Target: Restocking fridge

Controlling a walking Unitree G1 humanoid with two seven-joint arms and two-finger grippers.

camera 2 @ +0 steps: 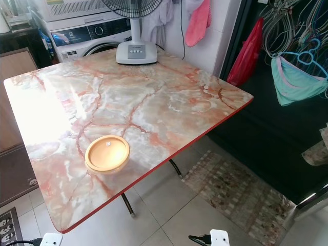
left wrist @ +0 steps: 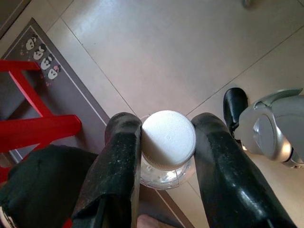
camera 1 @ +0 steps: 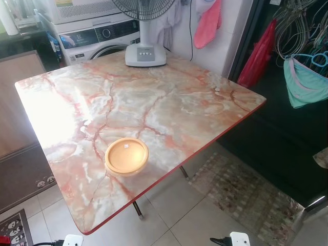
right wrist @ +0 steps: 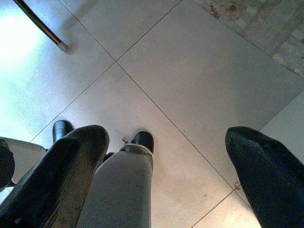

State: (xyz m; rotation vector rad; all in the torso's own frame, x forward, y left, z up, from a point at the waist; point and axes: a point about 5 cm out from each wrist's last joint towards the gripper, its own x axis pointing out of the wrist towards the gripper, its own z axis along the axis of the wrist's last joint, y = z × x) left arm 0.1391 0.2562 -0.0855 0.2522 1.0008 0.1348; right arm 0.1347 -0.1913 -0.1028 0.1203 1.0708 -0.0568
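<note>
Fingers [left wrist: 118, 156] of the left gripper [left wrist: 168, 142] are closed against the neck of a clear bottle [left wrist: 164, 173], just beneath its white cap [left wrist: 168, 137]; the grip looks snug, and the bottle hangs cap-up low at the robot's left side above the tiled floor [left wrist: 166, 52], presumably carried this way for transport to the fridge. A red stool [left wrist: 33, 126] and a patterned mat [left wrist: 42, 57] lie on the floor nearby. Ahead, from left to right: a washing machine [camera 1: 97, 38] at the far left, then a marble-patterned table [camera 1: 169, 102] occupying the middle, bearing an orange bowl [camera 1: 126, 155] near its front edge and a white fan base [camera 1: 145, 54] at its far edge. A pink cloth [camera 1: 207, 23] hangs on the far wall, and a worn rug [camera 1: 241, 189] covers the floor to the right. The table blocks the direct way forward. The right gripper [right wrist: 166, 161] hangs idle at the right, fingers spread wide and holding nothing. No fridge can be identified with certainty.
</note>
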